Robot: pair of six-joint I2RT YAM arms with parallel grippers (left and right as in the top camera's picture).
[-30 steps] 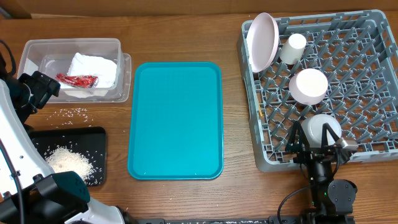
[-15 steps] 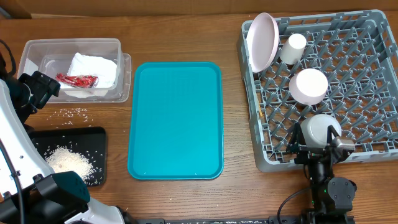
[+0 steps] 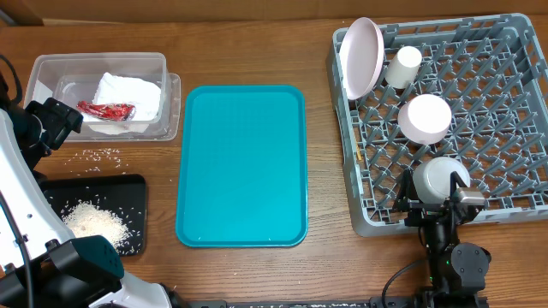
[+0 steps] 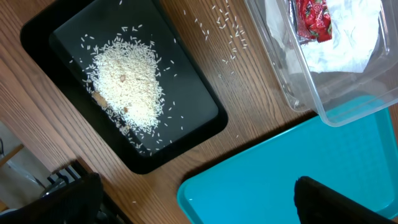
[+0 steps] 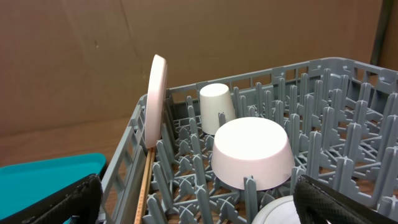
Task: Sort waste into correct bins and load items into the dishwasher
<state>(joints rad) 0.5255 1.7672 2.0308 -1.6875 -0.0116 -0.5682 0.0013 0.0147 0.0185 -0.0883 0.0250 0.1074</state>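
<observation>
The right gripper (image 3: 437, 202) stands spread, leaving the small bowl (image 3: 437, 178) free at the rack's (image 3: 514, 111) 6 o'clock edge. The left gripper (image 4: 196, 199) is spread, empty. Loading looks finished; stray rice (image 3: 103, 155) remains at 9 o'clock.

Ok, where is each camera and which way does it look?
Overhead: above the table, looking straight down on teal tray, rack, black tray; left arm at the left edge.
Left wrist: over the black tray, looking down at rice; left fingers in bottom corners.
Right wrist: low by the rack, looking across at plate, cup, bowl; right fingers in bottom corners.
Shared: overhead and right wrist both see the plate.
</observation>
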